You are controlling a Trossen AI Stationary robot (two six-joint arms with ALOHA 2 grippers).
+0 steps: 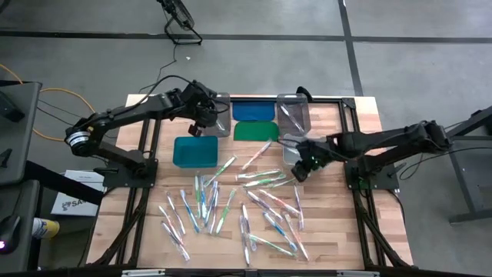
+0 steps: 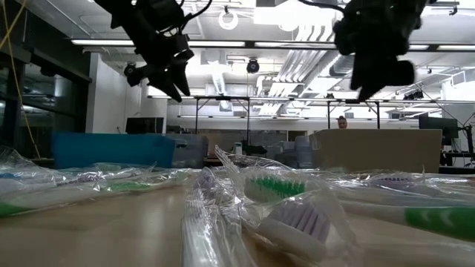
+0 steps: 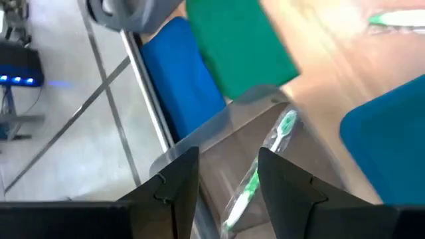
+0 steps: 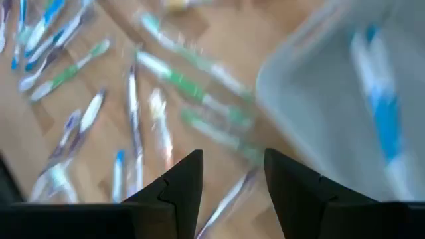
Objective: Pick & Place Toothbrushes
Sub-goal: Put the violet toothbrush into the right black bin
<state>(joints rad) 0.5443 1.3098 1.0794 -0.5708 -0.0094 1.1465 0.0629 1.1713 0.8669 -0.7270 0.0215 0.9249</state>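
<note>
Toothbrushes (image 1: 231, 208) lie near the teal bin (image 1: 197, 151); I see left gripper (image 3: 228, 174) above the clear bin (image 3: 232, 143) beside it, right gripper (image 4: 232, 174) farther off, both parted, empty.

Light striped wood tabletop (image 1: 323, 231), teal bin (image 1: 196, 151), flat blue lid (image 1: 254, 110) beside a green lid (image 1: 254, 130). Toothbrushes (image 1: 231, 208) are white or clear with green, blue and purple bits.
</note>
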